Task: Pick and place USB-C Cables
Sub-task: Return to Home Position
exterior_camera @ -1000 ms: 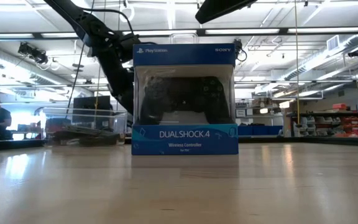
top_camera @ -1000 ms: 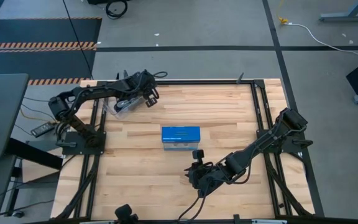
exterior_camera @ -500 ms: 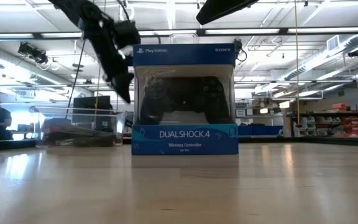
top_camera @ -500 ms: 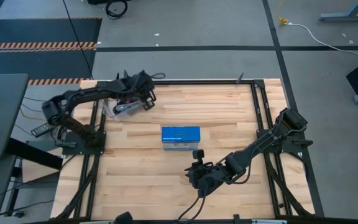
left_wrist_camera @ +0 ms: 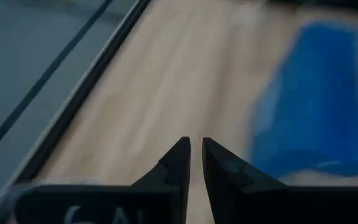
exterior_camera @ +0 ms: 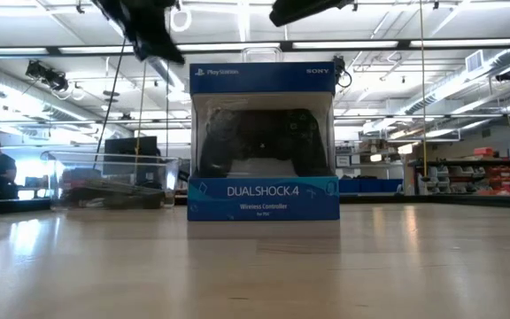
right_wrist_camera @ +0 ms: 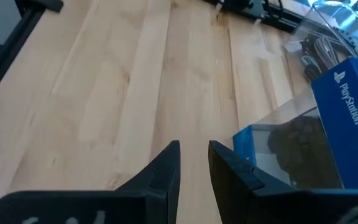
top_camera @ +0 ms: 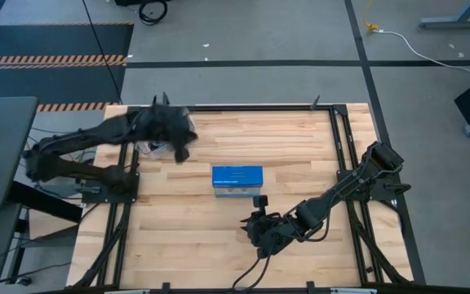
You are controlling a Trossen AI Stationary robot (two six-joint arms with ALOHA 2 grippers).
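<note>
The USB-C cables lie in a clear plastic tub at the table's far left. The right wrist view shows silver-grey cords inside it. In the high view the blurred left arm covers most of the tub. My left gripper hangs high over the table between the tub and the blue box. Its fingers are open by a thin slit with nothing visible between them. My right gripper waits low near the front edge, partly open and empty, pointing at the blue box.
The blue DualShock box stands upright at the table's middle. A black metal frame runs along the table's sides and far edge. Bare wood lies to the left and right of the box and in front of it.
My left arm has swung quickly. Its gripper has left the spot above the tub, moving toward the near edge and the blue box, and has risen well above the tub in the low view. My right arm has kept still.
</note>
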